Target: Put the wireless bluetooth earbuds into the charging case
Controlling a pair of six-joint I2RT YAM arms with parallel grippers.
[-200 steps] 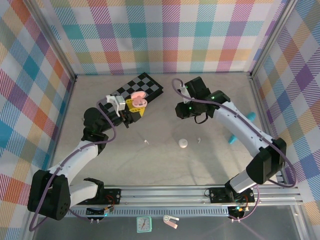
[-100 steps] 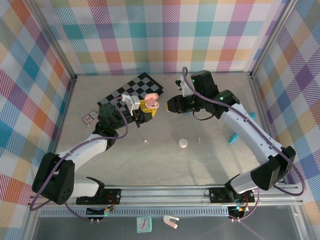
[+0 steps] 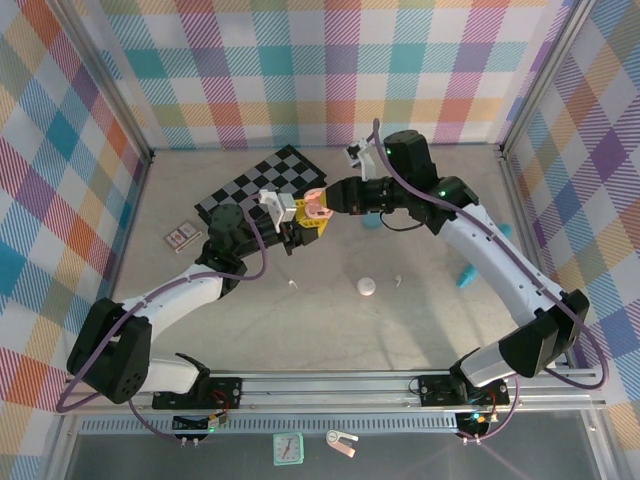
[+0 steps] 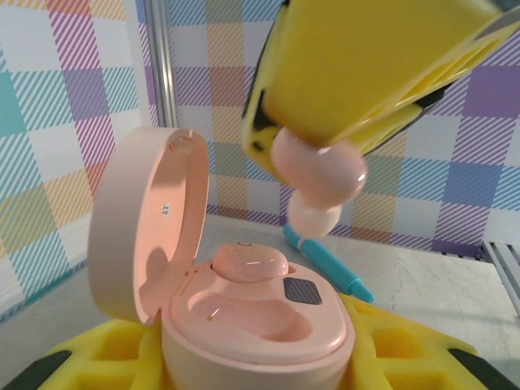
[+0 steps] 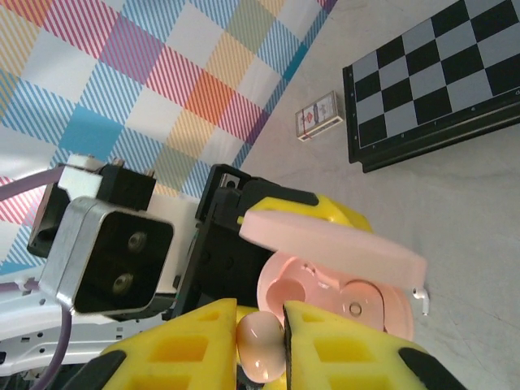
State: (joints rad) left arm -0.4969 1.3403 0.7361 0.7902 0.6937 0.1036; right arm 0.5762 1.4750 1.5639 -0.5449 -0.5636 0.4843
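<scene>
table (image 3: pixel 300 330) first: pale stone-look top, plaid walls on three sides, plenty of bare room across the middle and near side. the checkerboard (image 3: pixel 270 175) lies back left, its near corner covered by your left arm. both arms meet over the back-middle of the table. your left gripper (image 3: pixel 303 224) is clamped on the pink charging case (image 4: pixel 244 317), lid swung up and open; the case's base is buried between the yellow pads. your right gripper (image 5: pixel 260 337) is squeezed narrow on a pink earbud (image 4: pixel 318 166), hanging just above the open case and apart from it; part of the bud is swallowed by the pads. a second pink earbud (image 4: pixel 248 262) already sits in one socket. the white case (image 3: pixel 366 288) lies mid-table, well apart. two specks near it, too small to call.
</scene>
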